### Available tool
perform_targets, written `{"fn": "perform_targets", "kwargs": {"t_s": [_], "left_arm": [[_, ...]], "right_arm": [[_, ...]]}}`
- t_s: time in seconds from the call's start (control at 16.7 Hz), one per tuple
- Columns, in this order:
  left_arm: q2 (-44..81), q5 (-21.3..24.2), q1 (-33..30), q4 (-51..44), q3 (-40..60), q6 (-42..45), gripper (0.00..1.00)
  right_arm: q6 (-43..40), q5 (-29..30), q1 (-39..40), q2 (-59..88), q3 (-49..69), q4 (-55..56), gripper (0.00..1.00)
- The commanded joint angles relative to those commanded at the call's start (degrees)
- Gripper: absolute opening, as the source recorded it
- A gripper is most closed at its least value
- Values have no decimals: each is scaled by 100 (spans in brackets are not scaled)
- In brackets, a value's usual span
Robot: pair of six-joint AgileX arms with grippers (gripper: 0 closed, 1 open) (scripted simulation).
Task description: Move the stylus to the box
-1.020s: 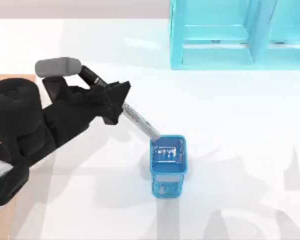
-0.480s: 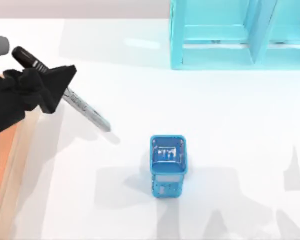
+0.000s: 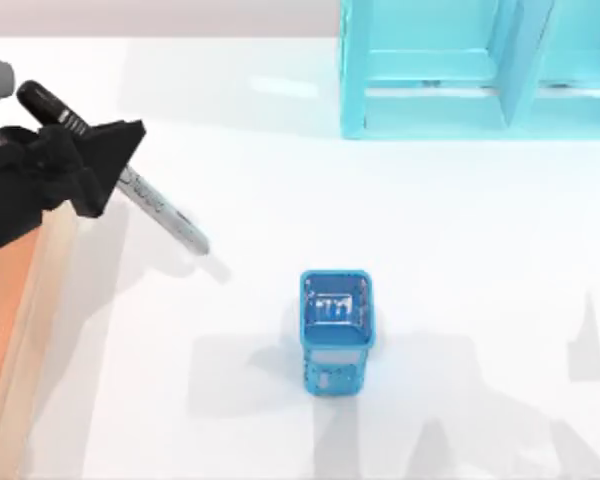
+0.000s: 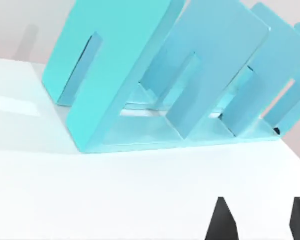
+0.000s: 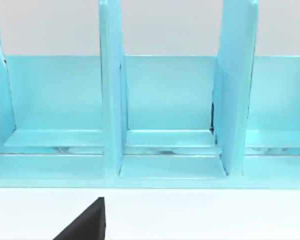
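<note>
The stylus (image 3: 165, 212) hangs tilted above the table at the left, black cap up and to the left, silver barrel pointing down toward the middle. My left gripper (image 3: 112, 163) is shut on it just below the cap. The box (image 3: 42, 320) lies along the left edge, with a tan rim and an orange-brown inside. The gripper hovers over the box's right rim, and the stylus tip still reaches out over the white table. In the left wrist view, the left gripper's black fingertips (image 4: 222, 222) point toward the cyan shelf. My right gripper (image 5: 85, 226) is parked facing the shelf.
A small blue mesh cup (image 3: 335, 330) stands in the middle of the table. A cyan shelf unit (image 3: 480, 70) spans the back right. White table surface lies open between the box and the cup.
My left gripper has carried the stylus left, away from the blue cup, to the box's right rim. In the last half second it moved only slightly farther left.
</note>
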Motion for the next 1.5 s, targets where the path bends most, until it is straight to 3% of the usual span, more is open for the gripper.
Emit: {"fn": "perform_targets", "kwargs": {"t_s": [0.24,0.48,0.96,1.5], "left_arm": [[266,90,440,-987,731,1176,0],[793,238,1131,-2595,1713,3011,0],[2344,867,2765,-6771,3812,7868,0],[4037,2156,4226,-10895,5611,13014,0]], "right_arm": [[0,0,0,0,0,0,100],[0,0,0,0,0,0,100],[0,0,0,0,0,0,100],[0,0,0,0,0,0,100]]}}
